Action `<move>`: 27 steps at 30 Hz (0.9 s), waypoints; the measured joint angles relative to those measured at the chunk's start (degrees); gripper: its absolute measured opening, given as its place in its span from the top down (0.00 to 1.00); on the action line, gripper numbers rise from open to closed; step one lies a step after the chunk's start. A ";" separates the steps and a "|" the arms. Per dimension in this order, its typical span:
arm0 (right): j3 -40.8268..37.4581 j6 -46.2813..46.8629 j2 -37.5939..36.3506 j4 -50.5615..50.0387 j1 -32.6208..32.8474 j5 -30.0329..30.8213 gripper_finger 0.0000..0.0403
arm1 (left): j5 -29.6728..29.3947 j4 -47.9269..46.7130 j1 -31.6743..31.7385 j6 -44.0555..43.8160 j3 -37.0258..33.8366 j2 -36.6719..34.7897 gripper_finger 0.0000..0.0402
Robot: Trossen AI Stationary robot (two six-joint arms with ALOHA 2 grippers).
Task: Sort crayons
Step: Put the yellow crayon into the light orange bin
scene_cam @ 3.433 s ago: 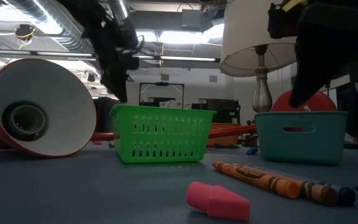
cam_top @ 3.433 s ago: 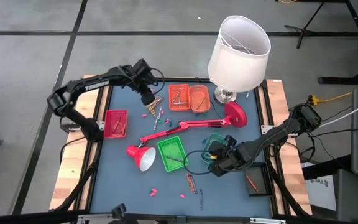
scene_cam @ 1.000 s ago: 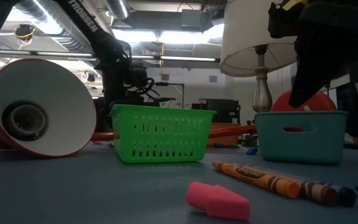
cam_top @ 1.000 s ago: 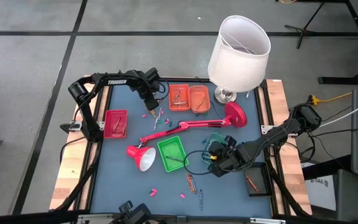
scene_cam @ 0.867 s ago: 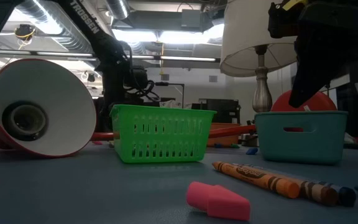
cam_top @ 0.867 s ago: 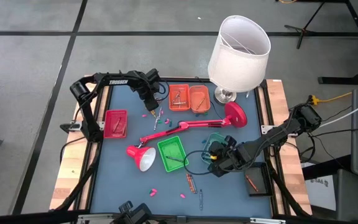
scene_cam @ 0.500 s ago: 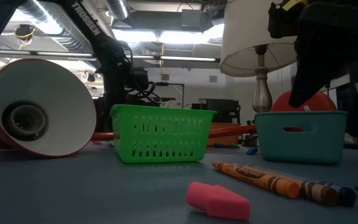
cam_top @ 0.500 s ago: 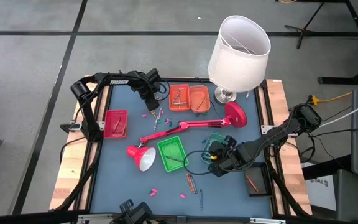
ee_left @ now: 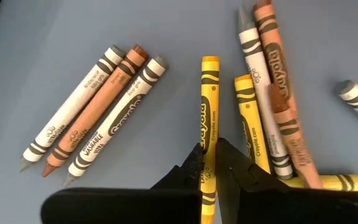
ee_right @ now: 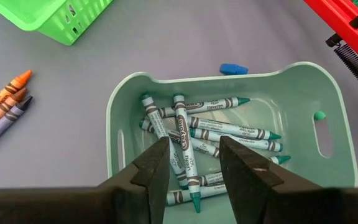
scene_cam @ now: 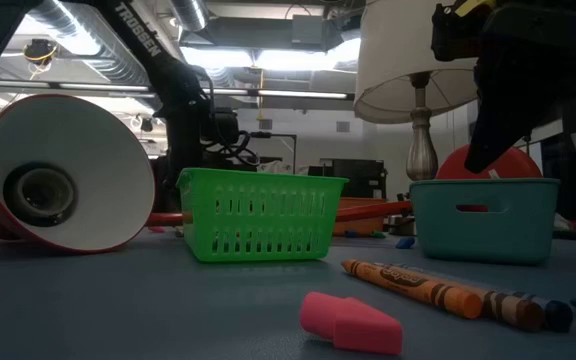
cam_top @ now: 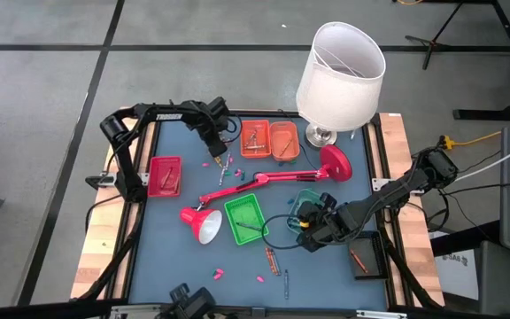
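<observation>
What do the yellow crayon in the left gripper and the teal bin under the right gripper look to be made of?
Yellow crayon: wax stick in a matte printed paper wrapper, with black bands and lettering showing. The left gripper is shut on it.
Teal bin: looks like moulded plastic, smooth with a slight sheen, rounded rim and slotted handles. The right gripper hangs open above it.

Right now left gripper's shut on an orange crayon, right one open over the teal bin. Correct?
Not quite: the left gripper is shut on a yellow crayon, as the left wrist view shows. The right gripper does hang open over the teal bin.
</observation>
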 joint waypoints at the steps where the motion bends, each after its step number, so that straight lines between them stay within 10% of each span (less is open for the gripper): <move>1: 0.00 0.00 0.02 0.00 0.00 0.00 0.66 | -0.02 0.02 0.00 0.01 0.00 -0.44 0.99; 12: 0.00 -0.02 0.02 0.01 0.00 -0.04 0.66 | 3.61 2.77 -0.61 -3.92 0.00 -6.79 0.98; 18: 0.00 -0.22 0.02 -0.05 0.00 -2.54 0.66 | 11.07 14.80 -3.83 -12.79 0.02 -6.83 0.98; 27: 0.00 -4.17 0.02 0.11 0.00 -2.58 0.66 | 3.90 40.13 -13.33 -23.01 0.02 -6.70 0.98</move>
